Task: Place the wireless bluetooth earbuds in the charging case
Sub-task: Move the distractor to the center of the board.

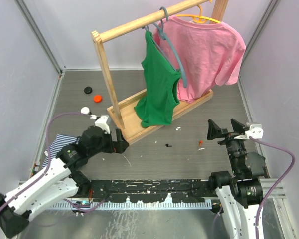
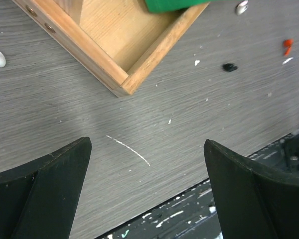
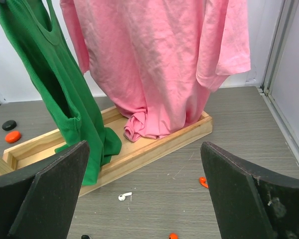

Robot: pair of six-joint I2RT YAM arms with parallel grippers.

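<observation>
Right gripper: jaws spread wide, nothing between them, held above the table. Left gripper: also parted and empty, low over the grey tabletop by a corner of the wooden rack base. White earbud lies flat on the table ahead of the right gripper, just in front of the rack base. Rounded head, short stem. In the right wrist view its long axis runs roughly crosswise, head left, stem right. Too small to read any marking
</observation>
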